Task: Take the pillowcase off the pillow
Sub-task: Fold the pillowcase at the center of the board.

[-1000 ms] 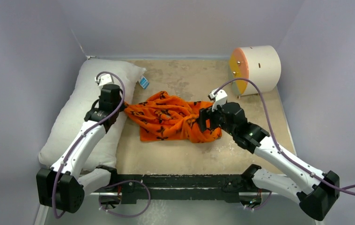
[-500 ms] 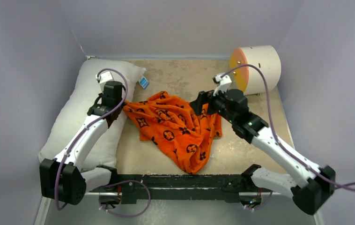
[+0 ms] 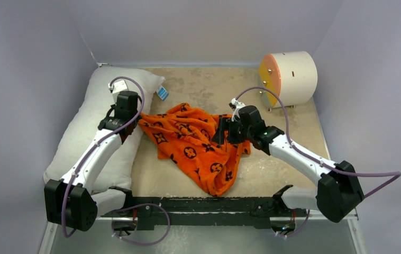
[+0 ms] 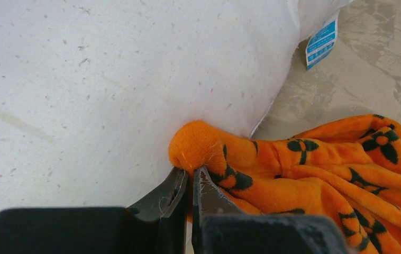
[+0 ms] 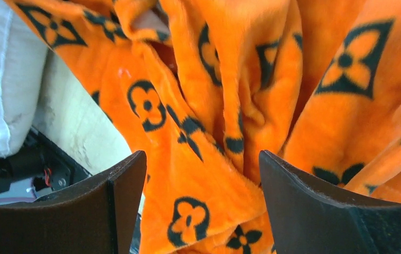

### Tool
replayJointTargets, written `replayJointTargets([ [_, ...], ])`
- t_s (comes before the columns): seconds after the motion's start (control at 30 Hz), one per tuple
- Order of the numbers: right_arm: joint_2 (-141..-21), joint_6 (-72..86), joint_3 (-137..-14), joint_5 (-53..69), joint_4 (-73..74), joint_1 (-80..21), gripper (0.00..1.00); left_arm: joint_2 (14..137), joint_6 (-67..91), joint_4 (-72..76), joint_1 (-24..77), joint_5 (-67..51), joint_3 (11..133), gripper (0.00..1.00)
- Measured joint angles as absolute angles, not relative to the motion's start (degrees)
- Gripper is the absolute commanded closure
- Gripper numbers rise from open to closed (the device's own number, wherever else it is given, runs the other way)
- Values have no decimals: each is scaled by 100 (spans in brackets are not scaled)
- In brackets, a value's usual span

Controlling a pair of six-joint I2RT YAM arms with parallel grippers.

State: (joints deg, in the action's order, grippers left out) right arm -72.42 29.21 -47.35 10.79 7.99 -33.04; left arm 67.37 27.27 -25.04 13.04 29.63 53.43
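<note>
On the table (image 3: 203,87) lie one pillow (image 3: 90,121) and one pillowcase (image 3: 188,140), pinched by the left gripper (image 4: 190,182); right gripper (image 5: 201,159) spread wide.

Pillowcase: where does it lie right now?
In the top view the pillowcase lies mid-table, right of the pillow, one corner pinched in the left end effector.

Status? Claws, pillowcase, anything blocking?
Left claw shut on pillowcase corner. Right claw open over the fabric. Pillowcase off the pillow, heaped beside it. Nothing blocking.

One pillowcase (image 3: 188,138), one pillow (image 3: 81,123), one white cylinder (image 3: 295,75), one blue tag (image 3: 162,93)
</note>
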Motion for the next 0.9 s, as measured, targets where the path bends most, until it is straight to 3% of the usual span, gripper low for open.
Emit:
replayJointTargets([
  [0.57, -7100, 3546, -3756, 1350, 1041, -3304, 25, 6733, 2727, -2672, 1304, 2790, 5492, 100],
  [0.9, -7282, 3640, -3673, 1470, 604, -3304, 48, 6733, 2729, -2755, 1304, 2744, 5520, 100],
])
